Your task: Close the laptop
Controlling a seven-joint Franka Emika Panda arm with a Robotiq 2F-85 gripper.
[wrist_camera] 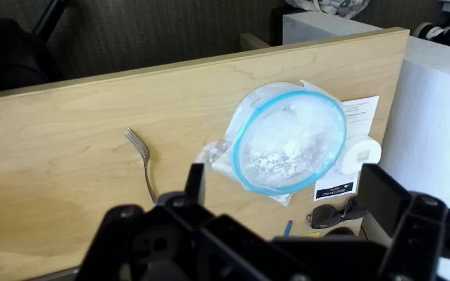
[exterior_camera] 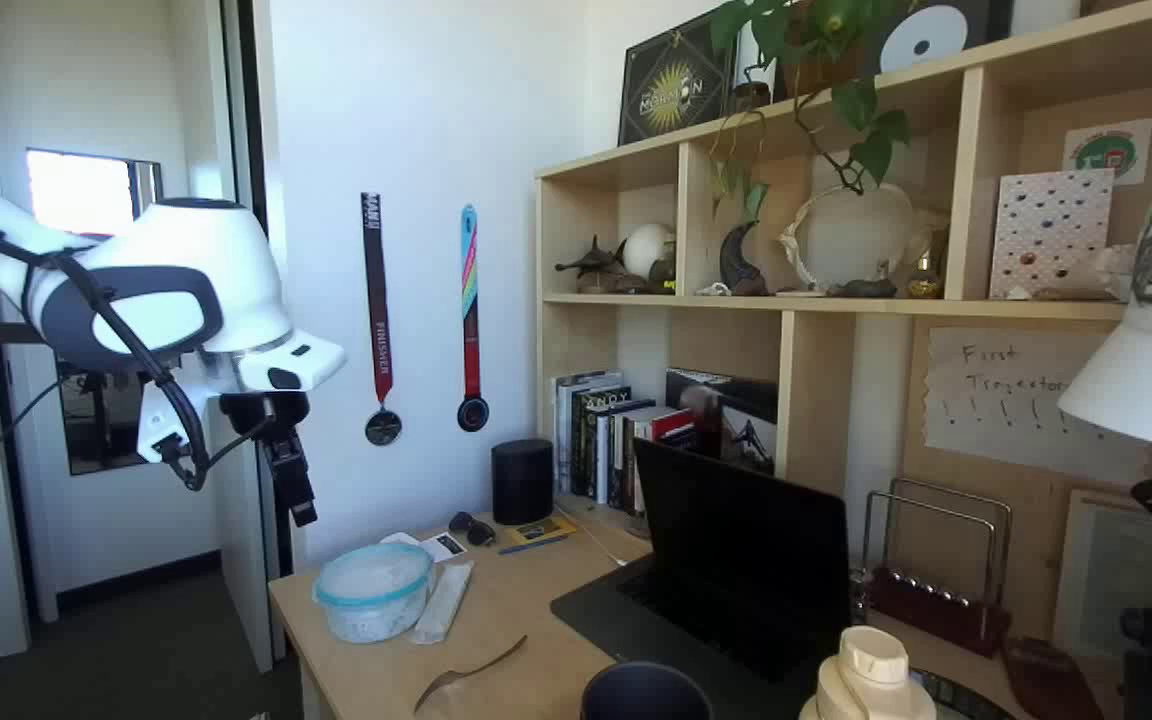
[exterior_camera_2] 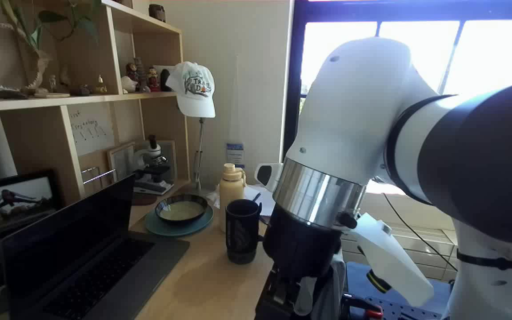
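1. Black two-fingered claw (wrist_camera: pixel 287 185), borne by a white arm with dark grey panels (exterior_camera: pixel 251 270). Fingers set wide apart; nothing is held between them. Hung in the air near one end of the pale wooden surface (wrist_camera: pixel 72 156).

2. Round translucent plastic tub with a light blue rim (wrist_camera: pixel 289 144). Framed beyond the fingers in the wrist view; not gripped.

3. Slim silver metal fork (wrist_camera: pixel 143 152). Laid on the surface, apart from the tub.

4. Thin matte-black laptop (exterior_camera: pixel 736 570). Placed on the same surface, well apart from the claw; lid (exterior_camera: pixel 741 530) seen raised and keyboard (exterior_camera_2: pixel 100 275) exposed in both exterior views.

5. Tall black mug with a side handle (exterior_camera_2: pixel 242 233). Stood upright beside the laptop, not touching it.

6. Cream-yellow capped bottle (exterior_camera_2: pixel 231 187). Stood near the mug in an exterior view.

7. Pale wooden shelf unit (exterior_camera: pixel 964 200). Set behind the laptop's lid.

Status, as judged: the step in hand is taken to be the approach; closing is not yet begun. For the next move, the claw would have to be carried along the surface to the laptop, brought round behind the upper edge of the lid on the shelf unit's side, and the lid swung down over the keyboard. Fingers drawn together beforehand would probably give a firmer pushing end. How much room is left behind the lid cannot be told.
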